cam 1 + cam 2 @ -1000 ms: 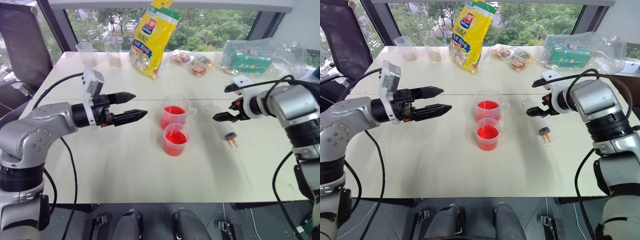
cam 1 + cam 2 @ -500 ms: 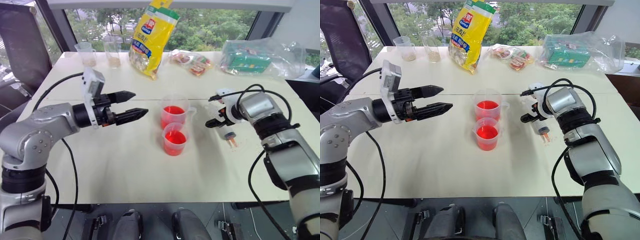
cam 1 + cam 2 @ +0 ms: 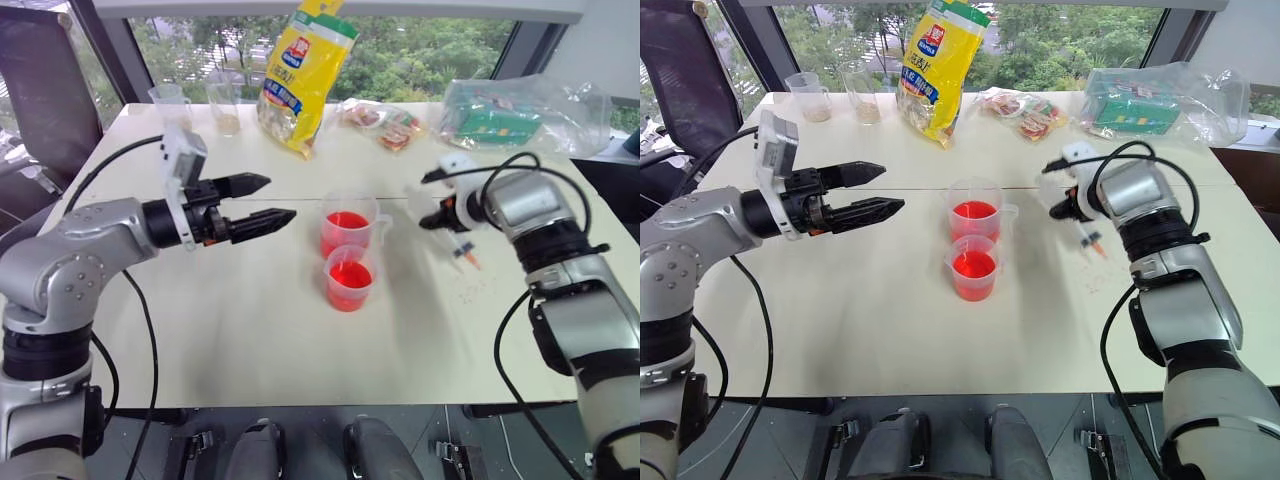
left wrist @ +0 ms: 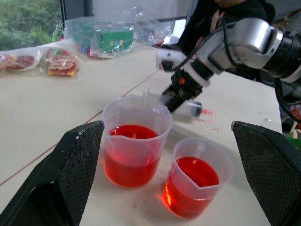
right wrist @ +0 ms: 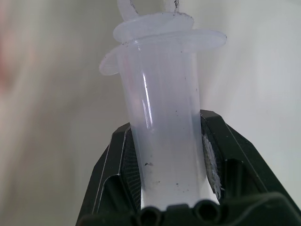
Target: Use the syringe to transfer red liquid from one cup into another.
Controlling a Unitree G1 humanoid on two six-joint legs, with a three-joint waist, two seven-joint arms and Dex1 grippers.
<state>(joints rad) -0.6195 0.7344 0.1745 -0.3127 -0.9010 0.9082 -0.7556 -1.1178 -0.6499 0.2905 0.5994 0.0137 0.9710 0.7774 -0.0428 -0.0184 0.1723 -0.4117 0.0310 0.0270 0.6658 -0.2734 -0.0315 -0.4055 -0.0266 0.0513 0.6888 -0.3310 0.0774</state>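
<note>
Two clear cups holding red liquid stand mid-table, the far cup (image 3: pixel 348 225) touching the near cup (image 3: pixel 350 278). To their right, my right gripper (image 3: pixel 440 218) is shut on the barrel of the syringe (image 3: pixel 463 249), whose orange tip points toward the table's near right. In the right wrist view the clear barrel (image 5: pixel 162 127) sits clamped between both black fingers, its flange beyond them. Whether the syringe rests on the table or hangs just above it I cannot tell. My left gripper (image 3: pixel 265 200) hovers open left of the cups, pointing at them.
A yellow snack bag (image 3: pixel 305 75) stands at the back centre, two small clear cups (image 3: pixel 200 105) at the back left, snack packets (image 3: pixel 385 125) and a plastic bag with a green box (image 3: pixel 520 115) at the back right. Red droplets (image 3: pixel 470 290) speckle the table near the syringe.
My right gripper has gone from open to shut on the syringe barrel and shifted it a little away from me. The left arm has kept still.
</note>
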